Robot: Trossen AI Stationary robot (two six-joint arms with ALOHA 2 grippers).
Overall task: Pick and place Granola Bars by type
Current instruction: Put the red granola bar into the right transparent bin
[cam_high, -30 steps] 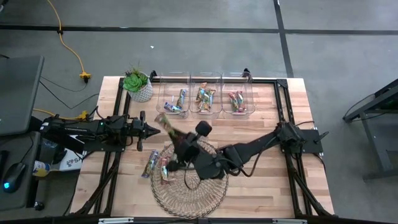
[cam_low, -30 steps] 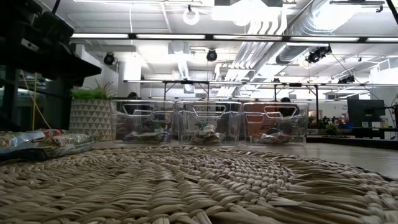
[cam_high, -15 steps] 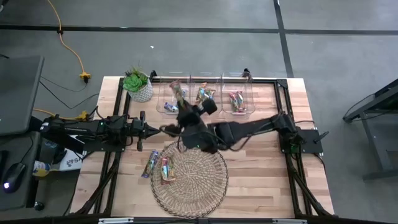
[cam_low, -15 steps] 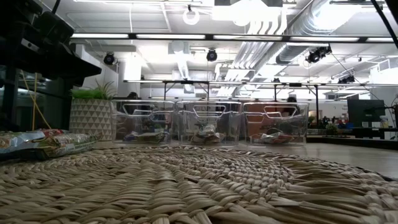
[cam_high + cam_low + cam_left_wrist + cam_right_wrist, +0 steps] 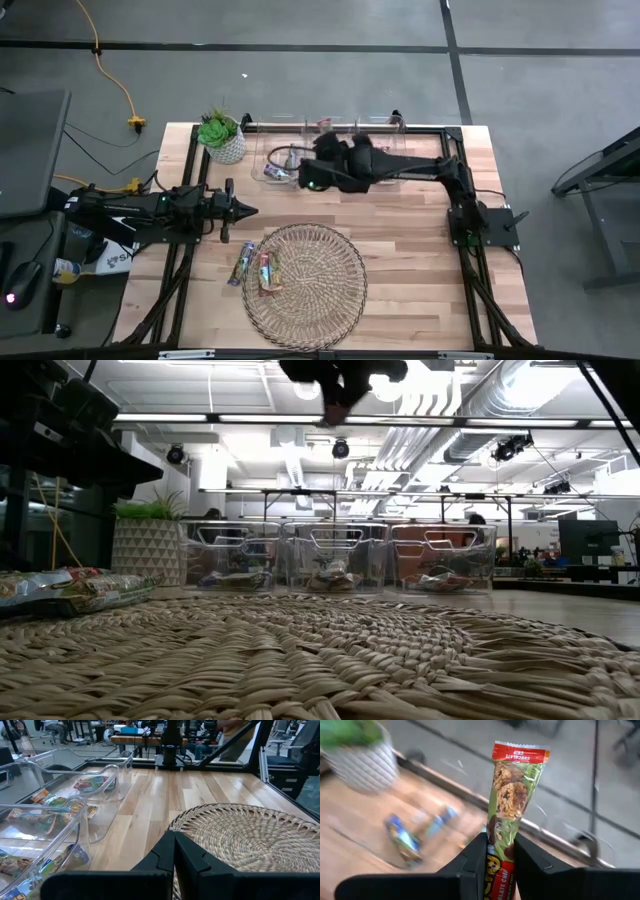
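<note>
Setting: wooden table [image 5: 400, 230] on a grey workshop floor, with three clear bins in a row along its far edge, a potted plant [image 5: 221, 137] at the far left corner and a round wicker mat [image 5: 305, 285] near the front.
Right gripper: right gripper [image 5: 500, 851] hangs above the bin row, roughly over the middle bin; its jaws are pinched on the lower end of a green-wrapped granola bar [image 5: 511, 805], which stands upright between them.
Left gripper: left gripper [image 5: 174, 851] waits low at the left side of the table, pointing toward the mat, fingers pressed together with nothing between them.
Other bars: two bars [image 5: 254, 269] lie at the mat's left edge; blue-wrapped bars [image 5: 402, 839] show in the left bin to the left of the right gripper; more bars sit in the middle bin [image 5: 55, 807] and right bin [image 5: 92, 782].
Risk, wrong bin: the left bin appears to hold blue wrappers, so letting go there would likely mix types; the cause would be releasing before the arm is over the matching bin.
Risk, slip: the hold is only on the bar's end and the wrapper is glossy, so a quick swing could let it twist or slide out.
Risk, miss: a tall, high release could bounce the bar off a bin wall onto the table.
</note>
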